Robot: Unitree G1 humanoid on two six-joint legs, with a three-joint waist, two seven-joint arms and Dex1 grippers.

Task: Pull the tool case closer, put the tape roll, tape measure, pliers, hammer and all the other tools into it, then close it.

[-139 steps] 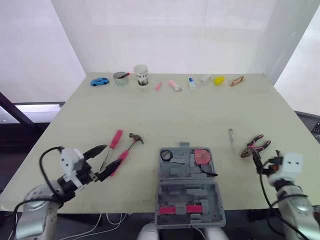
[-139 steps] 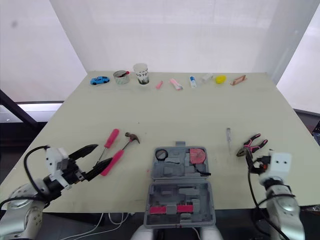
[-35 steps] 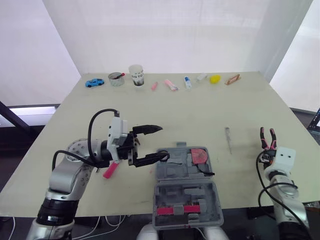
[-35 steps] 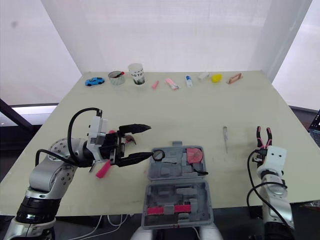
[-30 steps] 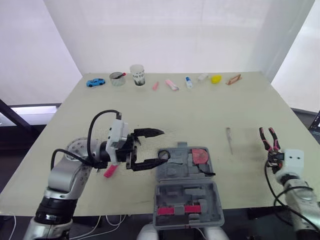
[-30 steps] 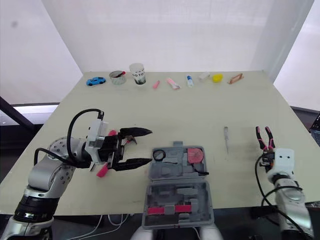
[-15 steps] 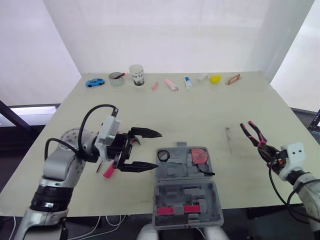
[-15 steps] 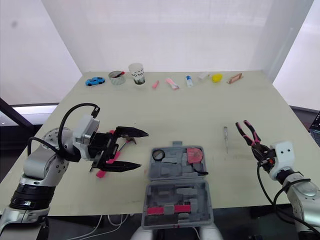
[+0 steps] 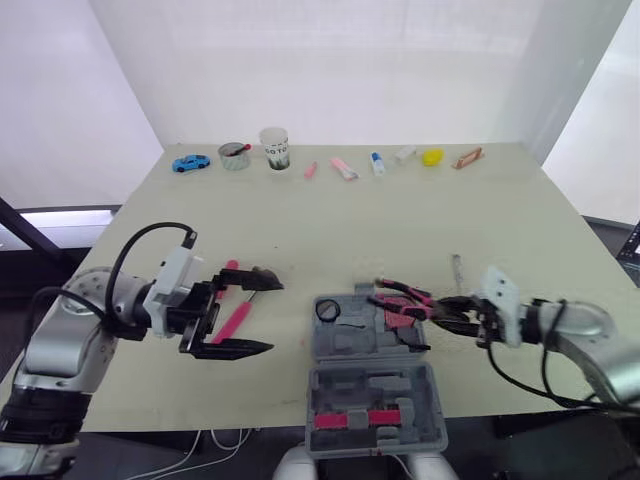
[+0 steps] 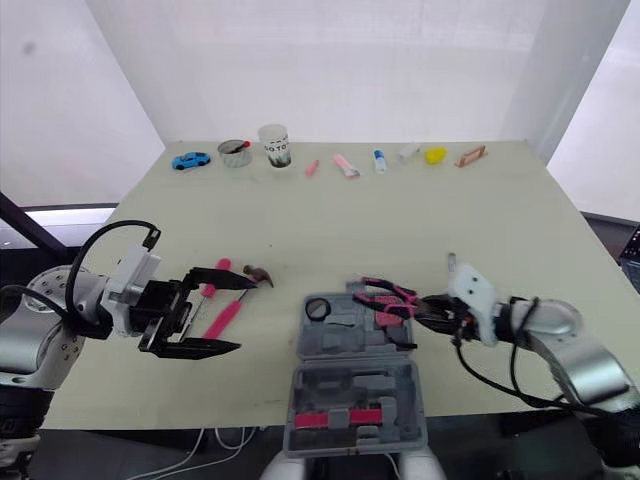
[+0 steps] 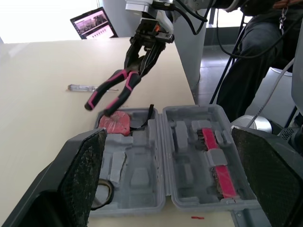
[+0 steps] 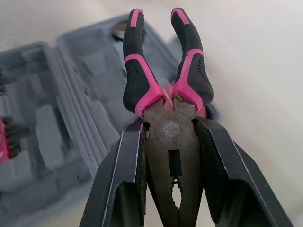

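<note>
Pale table sitting before white curtained backdrop. Right gripper clamping pliers by steel head; pink-and-black handles pointing forward from its fingers, splayed slightly. Pliers hovering over open grey tool case, which is lying just below and ahead of that gripper. Pliers looking stiff, head-heavy; rubbery handles likely giving better purchase than bare steel, so current hold probably risking slip if loosened. Left gripper hanging wide open, empty, with hammer lying just beside it.
</note>
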